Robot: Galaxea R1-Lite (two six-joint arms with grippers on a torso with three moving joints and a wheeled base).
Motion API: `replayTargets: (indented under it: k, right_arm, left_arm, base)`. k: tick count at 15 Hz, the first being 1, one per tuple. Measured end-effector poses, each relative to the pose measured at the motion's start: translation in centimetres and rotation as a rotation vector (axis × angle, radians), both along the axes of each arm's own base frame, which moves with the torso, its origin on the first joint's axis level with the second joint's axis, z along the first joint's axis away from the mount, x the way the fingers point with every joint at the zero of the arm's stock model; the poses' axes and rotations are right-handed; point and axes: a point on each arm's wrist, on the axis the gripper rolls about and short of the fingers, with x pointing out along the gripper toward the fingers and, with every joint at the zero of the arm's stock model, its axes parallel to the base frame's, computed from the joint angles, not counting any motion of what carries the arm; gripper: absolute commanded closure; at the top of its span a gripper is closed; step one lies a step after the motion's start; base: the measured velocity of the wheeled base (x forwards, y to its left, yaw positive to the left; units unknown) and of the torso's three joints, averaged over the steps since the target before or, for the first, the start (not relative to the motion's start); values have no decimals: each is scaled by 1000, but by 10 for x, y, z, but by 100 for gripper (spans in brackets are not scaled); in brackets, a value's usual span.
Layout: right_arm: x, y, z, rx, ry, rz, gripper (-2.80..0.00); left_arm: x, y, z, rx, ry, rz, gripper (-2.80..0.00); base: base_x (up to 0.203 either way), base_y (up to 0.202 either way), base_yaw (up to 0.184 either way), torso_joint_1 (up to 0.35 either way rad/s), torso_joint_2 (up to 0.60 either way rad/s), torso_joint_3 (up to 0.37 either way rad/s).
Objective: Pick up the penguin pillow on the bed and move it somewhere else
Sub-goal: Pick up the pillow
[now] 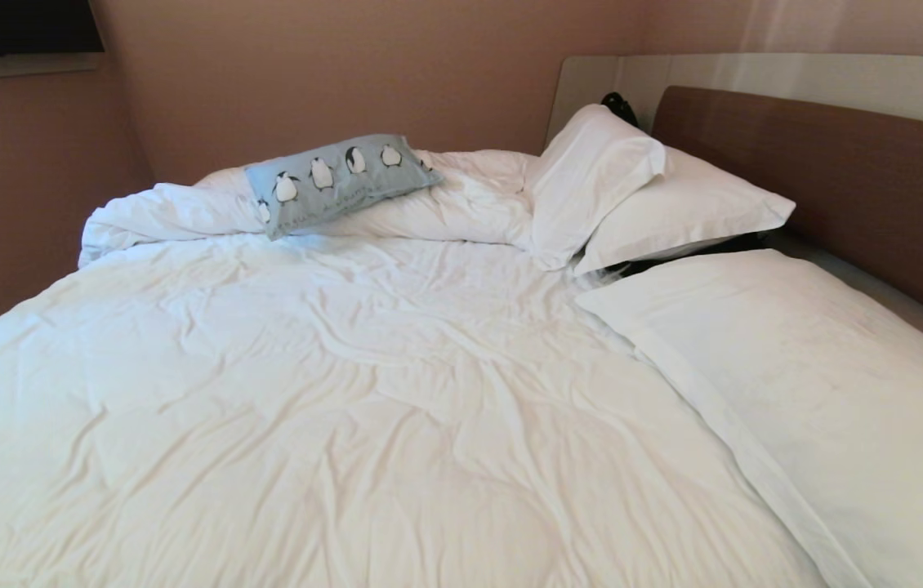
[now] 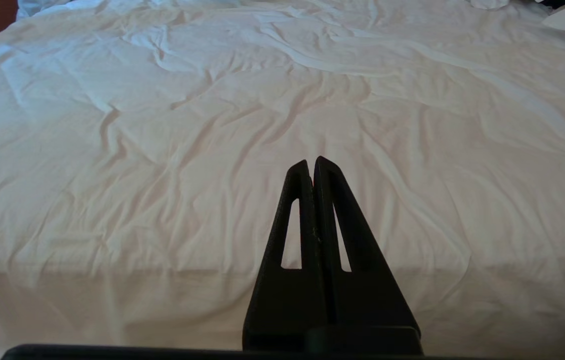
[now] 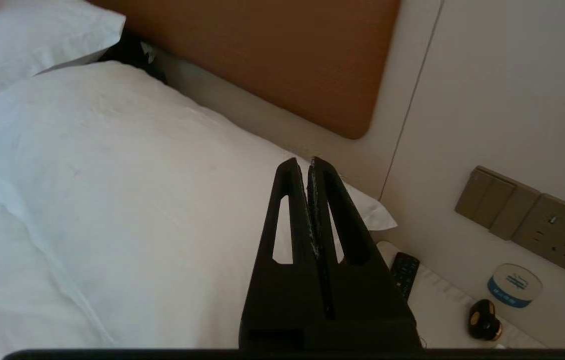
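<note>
Far back, penguin pillow on bed

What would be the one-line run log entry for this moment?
penguin pillow: on bed, far side, not grasped | left claw: shut, empty | right claw: shut, empty, over white pillow

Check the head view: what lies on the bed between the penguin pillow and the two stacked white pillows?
Only bunched white duvet separates the penguin pillow from the stacked white pillows in the head view.

- The left gripper was matte black, with two tapered fingers, each cut by a long slot.
- The right gripper looked alike, pale scuffs lining its inner edges.
</note>
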Motion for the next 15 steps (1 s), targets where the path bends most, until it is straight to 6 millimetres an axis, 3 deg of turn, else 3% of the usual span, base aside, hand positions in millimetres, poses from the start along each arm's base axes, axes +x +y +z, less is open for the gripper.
replayTargets:
  k: [5, 11, 15]
  right_arm:
    - [-23, 3, -25, -58, -65, 81, 0]
    - [-16, 8, -48, -49, -39, 317, 0]
    - [-1, 11, -68, 14, 3, 496, 0]
  left_arm:
    - [0, 0, 0, 0, 0, -1, 0]
    - [0, 0, 0, 0, 0, 0, 0]
    - [0, 0, 0, 0, 0, 0, 0]
  base:
    - [0, 0, 0, 0, 0, 0]
    - [0, 0, 0, 0, 0, 0]
    - [0, 0, 0, 0, 0, 0]
